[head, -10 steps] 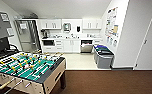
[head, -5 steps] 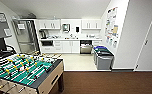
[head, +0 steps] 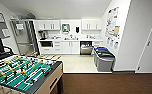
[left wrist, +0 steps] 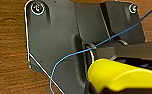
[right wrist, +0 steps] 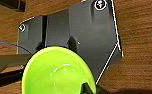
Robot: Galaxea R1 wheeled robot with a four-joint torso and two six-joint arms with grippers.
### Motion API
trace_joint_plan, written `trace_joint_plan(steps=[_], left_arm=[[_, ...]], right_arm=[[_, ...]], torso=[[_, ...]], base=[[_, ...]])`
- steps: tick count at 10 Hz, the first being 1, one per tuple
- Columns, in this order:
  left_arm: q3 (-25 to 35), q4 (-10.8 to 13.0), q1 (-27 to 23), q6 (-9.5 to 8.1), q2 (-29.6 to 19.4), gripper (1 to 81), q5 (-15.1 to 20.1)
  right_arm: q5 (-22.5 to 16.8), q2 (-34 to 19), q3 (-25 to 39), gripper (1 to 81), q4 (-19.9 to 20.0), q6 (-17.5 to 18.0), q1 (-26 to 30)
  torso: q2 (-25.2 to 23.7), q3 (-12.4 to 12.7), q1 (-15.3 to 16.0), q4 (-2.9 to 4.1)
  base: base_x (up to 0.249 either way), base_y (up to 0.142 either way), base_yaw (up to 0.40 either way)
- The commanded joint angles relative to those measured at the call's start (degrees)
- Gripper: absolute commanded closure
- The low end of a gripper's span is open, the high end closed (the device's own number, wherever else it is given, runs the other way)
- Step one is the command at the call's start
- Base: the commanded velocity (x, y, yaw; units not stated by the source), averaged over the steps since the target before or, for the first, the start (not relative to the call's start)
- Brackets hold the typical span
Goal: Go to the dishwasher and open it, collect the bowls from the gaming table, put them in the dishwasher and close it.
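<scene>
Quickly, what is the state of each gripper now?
Left gripper: holding a yellow bowl, seen from the side.
Right gripper: holding a lime-green bowl, a dark finger over its rim.

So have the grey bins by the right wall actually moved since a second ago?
No. The grey bins sit in the same spot against the wall and beside the dishwasher; any shift comes from the camera.

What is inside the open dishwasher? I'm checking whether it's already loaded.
The dishwasher, under the counter at the far wall, shows a dark opening. Any racks or dishes inside are too dim and small to tell.
</scene>
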Motion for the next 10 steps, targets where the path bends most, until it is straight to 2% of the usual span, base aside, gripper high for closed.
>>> trace_joint_plan(steps=[1,10], left_arm=[[-0.2,0.3,-2.9,0.52,-0.7,81.1,3.4],[-0.2,0.3,-2.9,0.52,-0.6,81.1,3.4]], right_arm=[[-3.3,-1.0,0.5,81.1,-0.2,-0.3,3.4],[-3.3,-0.8,0.5,81.1,-0.3,-0.3,3.3]], torso=[[0.0,0.0,0.0,0.00],[0.0,0.0,0.0,0.00]], base=[[0.156,0.000,0.000],[0.164,0.000,0.000]])
